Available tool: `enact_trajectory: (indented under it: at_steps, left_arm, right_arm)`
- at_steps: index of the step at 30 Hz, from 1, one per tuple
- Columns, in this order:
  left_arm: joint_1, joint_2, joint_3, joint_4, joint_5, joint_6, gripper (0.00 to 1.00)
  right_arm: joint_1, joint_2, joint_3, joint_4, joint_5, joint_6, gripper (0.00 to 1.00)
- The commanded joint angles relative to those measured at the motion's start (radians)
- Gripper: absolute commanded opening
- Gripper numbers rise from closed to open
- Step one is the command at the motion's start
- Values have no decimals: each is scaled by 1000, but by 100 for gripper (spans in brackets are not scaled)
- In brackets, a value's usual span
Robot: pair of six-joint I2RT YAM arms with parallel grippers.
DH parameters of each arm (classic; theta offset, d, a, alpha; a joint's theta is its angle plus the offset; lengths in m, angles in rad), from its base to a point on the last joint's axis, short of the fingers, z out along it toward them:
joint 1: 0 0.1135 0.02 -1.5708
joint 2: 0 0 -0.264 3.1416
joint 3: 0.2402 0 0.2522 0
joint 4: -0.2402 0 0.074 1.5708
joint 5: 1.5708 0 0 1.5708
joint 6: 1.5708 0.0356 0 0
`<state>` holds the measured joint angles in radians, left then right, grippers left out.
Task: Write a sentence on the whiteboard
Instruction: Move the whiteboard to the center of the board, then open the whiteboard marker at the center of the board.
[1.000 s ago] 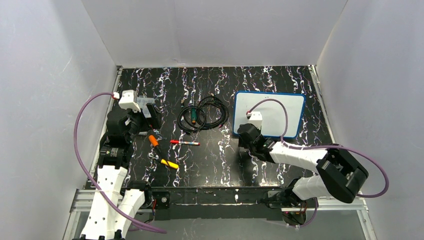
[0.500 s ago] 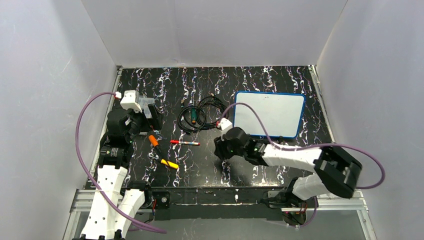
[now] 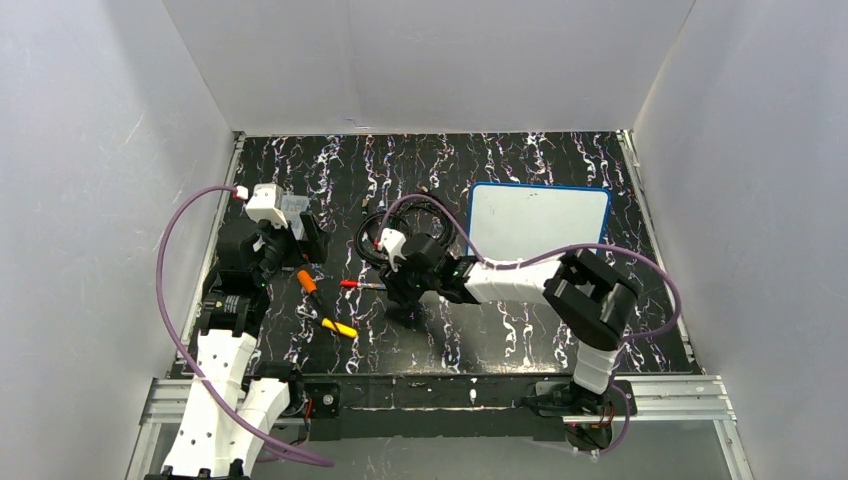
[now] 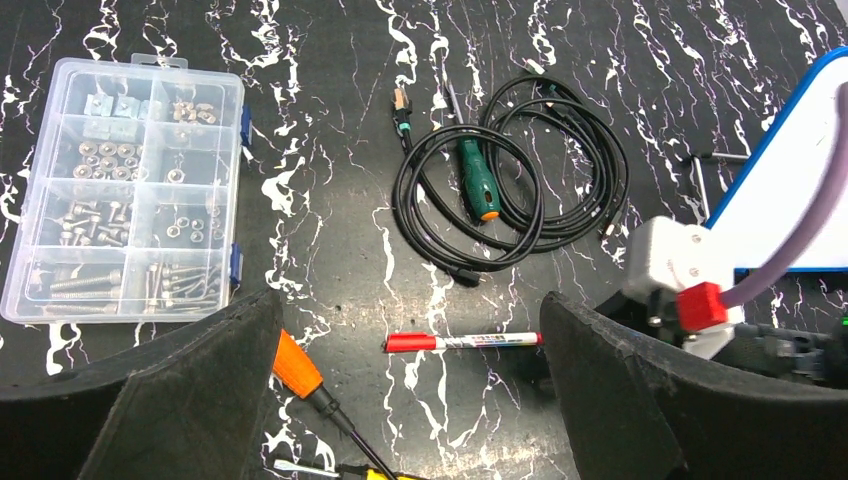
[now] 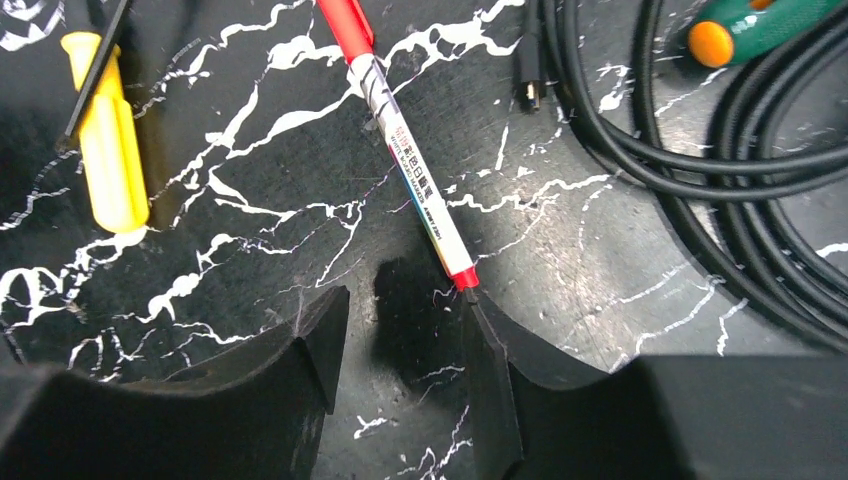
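R arm (image 3: 500,279) swung off whiteboard (image 3: 540,220) edge to red marker (image 5: 410,170) end, jaws apart, empty; L jaws wide.

Evenly lit workspace, pictures crisp.
Soft overhead light; a dark shadow pools on the table (image 5: 600,300) beneath the right gripper (image 5: 405,310), between its fingers (image 5: 250,400). Those close fingers blur slightly; the glossy surface shows faint sheen.

The whiteboard (image 3: 540,222), a rectangular white board in a thin blue frame with rounded corners, rests face up on the black marbled table (image 3: 500,340), far right, its surface plain white.
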<state>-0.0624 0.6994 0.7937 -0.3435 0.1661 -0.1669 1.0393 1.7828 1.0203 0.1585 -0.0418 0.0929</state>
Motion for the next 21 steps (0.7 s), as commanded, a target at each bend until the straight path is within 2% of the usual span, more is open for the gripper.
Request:
enact_trajectory:
  at_steps: [1,6,11,15,21]
  left_arm:
    - [2,-3,-2,7,21,15,99]
    - [3,-1,-4,11,31,18,99]
    - [0,3,-5,14,36,18,99]
    - [0,6,-5,16,42,18,99]
    - [0,14,-6,20,57,19,99]
  right_arm:
    - [14,62,85,-18,-17,-88,55]
    - [19,126,132,-27,14,-129,55]
    - [22,167,156,-31,37,-151,50]
    - [25,179,148,-10,84,-155,50]
    - [31,190,149,-12,88,-170,36]
